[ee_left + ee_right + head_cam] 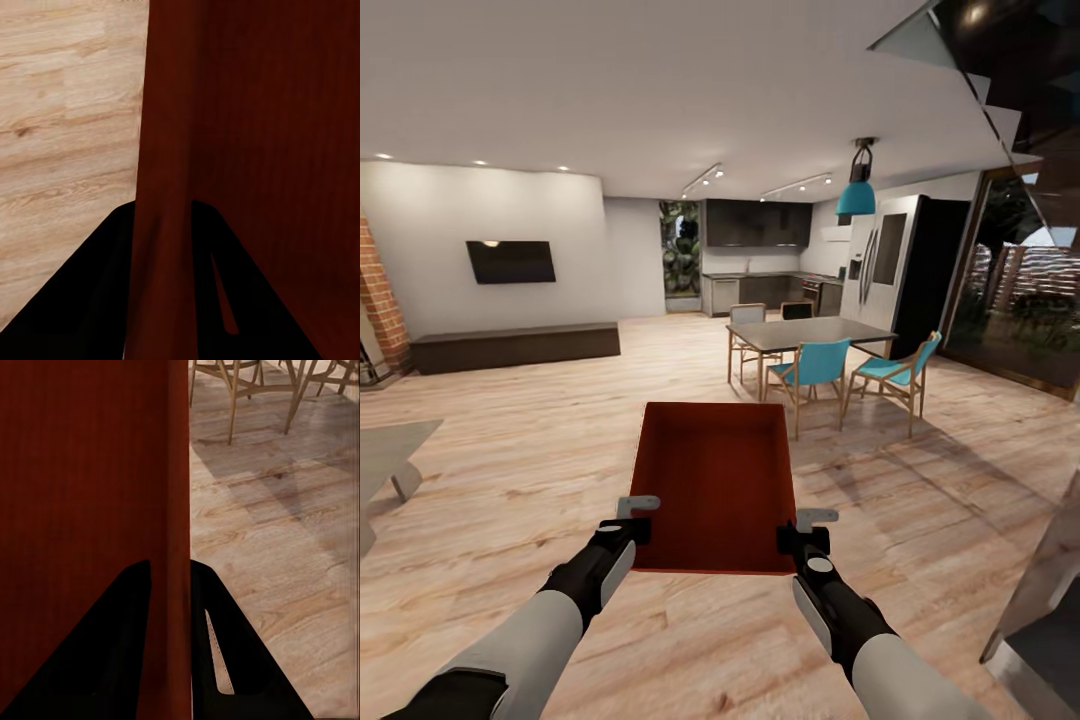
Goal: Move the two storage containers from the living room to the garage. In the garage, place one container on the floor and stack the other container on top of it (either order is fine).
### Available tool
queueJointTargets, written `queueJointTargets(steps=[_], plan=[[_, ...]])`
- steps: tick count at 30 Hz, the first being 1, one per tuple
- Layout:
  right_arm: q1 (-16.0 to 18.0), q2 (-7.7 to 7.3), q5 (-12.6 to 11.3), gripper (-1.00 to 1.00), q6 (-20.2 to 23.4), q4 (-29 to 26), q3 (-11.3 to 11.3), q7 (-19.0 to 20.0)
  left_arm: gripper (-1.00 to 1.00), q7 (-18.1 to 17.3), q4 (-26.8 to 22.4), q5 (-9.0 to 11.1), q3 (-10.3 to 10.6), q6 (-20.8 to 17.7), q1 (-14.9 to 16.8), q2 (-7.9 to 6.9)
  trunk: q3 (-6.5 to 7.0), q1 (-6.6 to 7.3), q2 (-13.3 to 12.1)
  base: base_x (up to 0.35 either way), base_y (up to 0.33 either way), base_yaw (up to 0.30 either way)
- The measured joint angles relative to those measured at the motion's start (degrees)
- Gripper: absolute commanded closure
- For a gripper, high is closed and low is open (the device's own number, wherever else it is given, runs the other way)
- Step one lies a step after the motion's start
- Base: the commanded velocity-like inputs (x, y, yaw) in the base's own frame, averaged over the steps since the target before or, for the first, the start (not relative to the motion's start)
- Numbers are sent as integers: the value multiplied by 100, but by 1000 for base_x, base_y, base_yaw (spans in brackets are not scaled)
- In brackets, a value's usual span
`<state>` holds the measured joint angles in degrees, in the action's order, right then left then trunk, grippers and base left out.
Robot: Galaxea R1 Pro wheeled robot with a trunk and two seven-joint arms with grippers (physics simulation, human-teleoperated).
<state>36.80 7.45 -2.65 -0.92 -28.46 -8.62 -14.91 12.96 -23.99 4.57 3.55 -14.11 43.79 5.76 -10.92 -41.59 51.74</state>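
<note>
Storage container [715, 485], red-orange, open-top: carried above wood plank floor [510, 480] in living room.
Left gripper [637, 520] jaws clamped on left wall, right gripper [805, 530] jaws clamped on right wall; dining chairs [815, 368] beyond.

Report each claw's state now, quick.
Left claw: shut on the left wall of the red-orange rectangular open-top storage bin.
Right claw: shut on the same bin's right wall.
</note>
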Motion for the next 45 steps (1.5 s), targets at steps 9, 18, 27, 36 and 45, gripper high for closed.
queueJointTargets(steps=[9, 18, 27, 36, 45], plan=[[0, -2, 0, 100, 4, 0, -1, 3, 100, 5, 0, -4, -4, -3, 0, 3, 27, 0, 0, 0, 0, -242], [1, 0, -2, 100, 8, -1, -11, -6, 100, -5, -1, -6, -4, -4, 0, -2, 73, 0, 0, 0, 0, -206], [2, 8, 4, 100, 5, 5, -8, -13, 100, -15, -3, -7, -2, -5, -1, -9, 124, 0, 0, 0, 0, -14], [2, 9, 11, 100, 8, 7, 6, -8, 100, -1, -2, 1, 2, -5, -1, -5, 168, 0, 0, 0, 0, 0], [1, 9, 8, 100, -27, 31, 18, 5, 100, 2, 0, -2, 6, -2, -1, -4, 185, 0, 0, 0, 0, -58]])
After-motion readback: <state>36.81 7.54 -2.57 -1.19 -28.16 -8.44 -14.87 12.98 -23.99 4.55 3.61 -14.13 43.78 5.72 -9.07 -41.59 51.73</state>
